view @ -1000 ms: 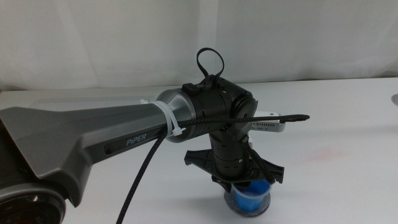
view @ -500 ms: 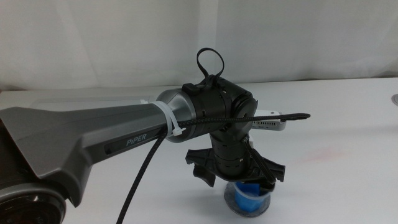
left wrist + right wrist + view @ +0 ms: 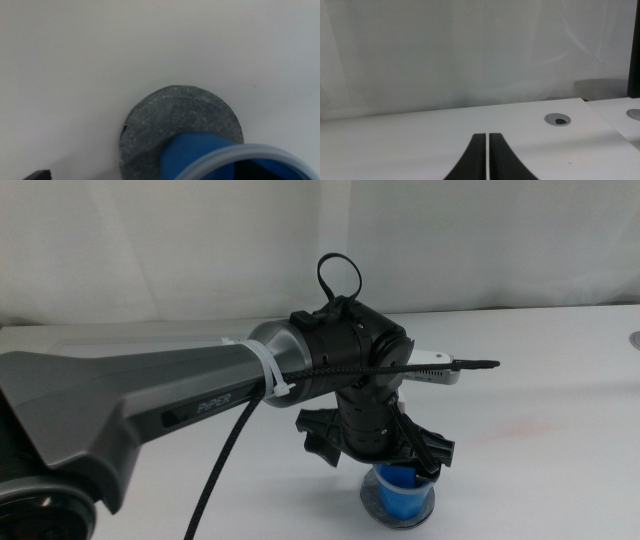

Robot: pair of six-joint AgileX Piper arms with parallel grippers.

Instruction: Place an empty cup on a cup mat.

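The blue cup (image 3: 402, 490) stands upright on the dark grey cup mat (image 3: 375, 502) near the table's front edge. My left gripper (image 3: 388, 463) hangs just above the cup, pointing down, with its jaws spread and holding nothing. In the left wrist view the cup (image 3: 200, 147) stands on the round mat (image 3: 170, 112), its rim close below the camera, and one jaw tip (image 3: 40, 175) shows far to the side, apart from the cup. My right gripper (image 3: 487, 150) is shut and empty, waiting out of the middle view.
A rectangular silver-grey panel (image 3: 438, 374) lies behind the left wrist. A faint pink stain (image 3: 520, 428) marks the table on the right. A round cable grommet (image 3: 557, 119) sits in the table ahead of the right gripper.
My left gripper has risen a little off the cup, so more of the cup shows below it. The cup stays on the mat.
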